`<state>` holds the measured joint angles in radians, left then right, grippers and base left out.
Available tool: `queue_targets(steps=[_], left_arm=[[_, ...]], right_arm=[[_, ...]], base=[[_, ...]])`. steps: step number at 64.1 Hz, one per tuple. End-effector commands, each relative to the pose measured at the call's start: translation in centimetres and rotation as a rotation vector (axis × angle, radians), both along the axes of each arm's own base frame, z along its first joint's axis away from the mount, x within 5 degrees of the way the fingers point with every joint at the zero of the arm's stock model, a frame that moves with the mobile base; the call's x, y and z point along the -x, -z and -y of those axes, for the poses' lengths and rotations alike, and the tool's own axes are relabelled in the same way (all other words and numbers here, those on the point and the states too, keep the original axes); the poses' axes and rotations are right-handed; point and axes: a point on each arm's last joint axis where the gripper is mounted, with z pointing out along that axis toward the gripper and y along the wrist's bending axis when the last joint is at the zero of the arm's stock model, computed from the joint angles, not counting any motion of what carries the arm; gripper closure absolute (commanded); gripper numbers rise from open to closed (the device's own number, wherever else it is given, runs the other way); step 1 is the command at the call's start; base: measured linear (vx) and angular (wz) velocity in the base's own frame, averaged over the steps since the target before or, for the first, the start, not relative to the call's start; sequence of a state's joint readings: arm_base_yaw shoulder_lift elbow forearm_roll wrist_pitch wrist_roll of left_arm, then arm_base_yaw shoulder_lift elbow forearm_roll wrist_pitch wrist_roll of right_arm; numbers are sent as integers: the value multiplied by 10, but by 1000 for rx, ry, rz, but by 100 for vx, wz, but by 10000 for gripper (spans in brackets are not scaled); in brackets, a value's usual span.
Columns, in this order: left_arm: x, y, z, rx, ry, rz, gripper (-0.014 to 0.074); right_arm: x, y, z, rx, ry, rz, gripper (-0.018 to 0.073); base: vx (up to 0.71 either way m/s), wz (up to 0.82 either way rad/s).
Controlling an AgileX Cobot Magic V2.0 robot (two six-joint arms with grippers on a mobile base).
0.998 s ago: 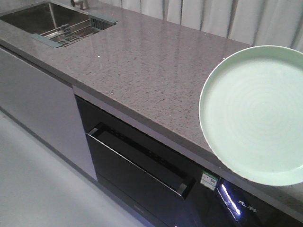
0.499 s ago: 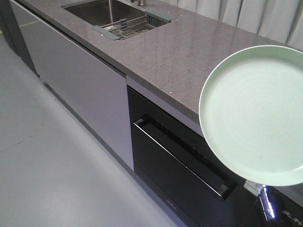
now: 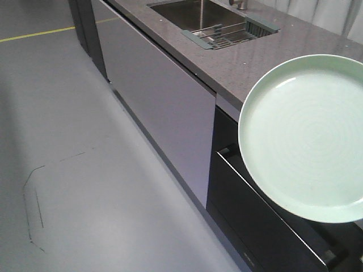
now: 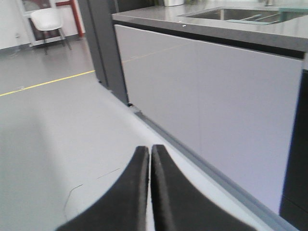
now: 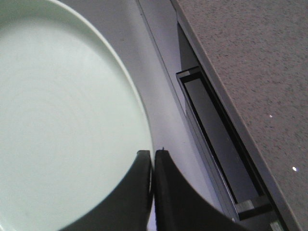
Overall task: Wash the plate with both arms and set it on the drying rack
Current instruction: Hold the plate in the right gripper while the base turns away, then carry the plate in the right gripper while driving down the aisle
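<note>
The plate point(image 3: 303, 139) hangs clear of the counter point(image 3: 317, 39) at the 3 o'clock side of the front view. Its face is turned up towards the camera, and its right edge is cut off by the frame. In the right wrist view, the right end effector point(image 5: 153, 155) is clenched on the plate's rim at the plate's 4 o'clock edge. Its two black fingers are pressed almost together.

The counter's front edge runs from 12 o'clock down to 5 o'clock beside that grip. Below the edge is a dark drawer front point(image 3: 255, 226).

The left end effector point(image 4: 150, 149) is clenched on nothing, its fingers touching over bare floor point(image 3: 74, 170).

The drying rack point(image 3: 227, 37) lies across the sink's point(image 3: 187, 11) right end, at 1 o'clock in the front view and well apart from the plate. A pale cabinet front point(image 3: 164, 102) drops from the counter edge. Wide grey floor spreads from 6 to 10 o'clock, crossed by a yellow line point(image 3: 34, 35) at 11 o'clock.
</note>
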<state>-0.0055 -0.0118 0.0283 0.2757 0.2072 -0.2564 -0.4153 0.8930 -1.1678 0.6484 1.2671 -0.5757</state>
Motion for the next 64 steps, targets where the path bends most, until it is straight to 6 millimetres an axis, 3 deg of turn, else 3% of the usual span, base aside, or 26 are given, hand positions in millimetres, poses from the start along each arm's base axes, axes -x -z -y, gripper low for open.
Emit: queue_targets(steps=[1,64], left_arm=[[0,1,2,0,22,55,603],[0,1,2,0,22,55,603]], right_arm=[[3,-9,-4,-24,-19,37,566],[3,-9,-4,-24,-19,37,566]], base=[[8,40],[9,35]])
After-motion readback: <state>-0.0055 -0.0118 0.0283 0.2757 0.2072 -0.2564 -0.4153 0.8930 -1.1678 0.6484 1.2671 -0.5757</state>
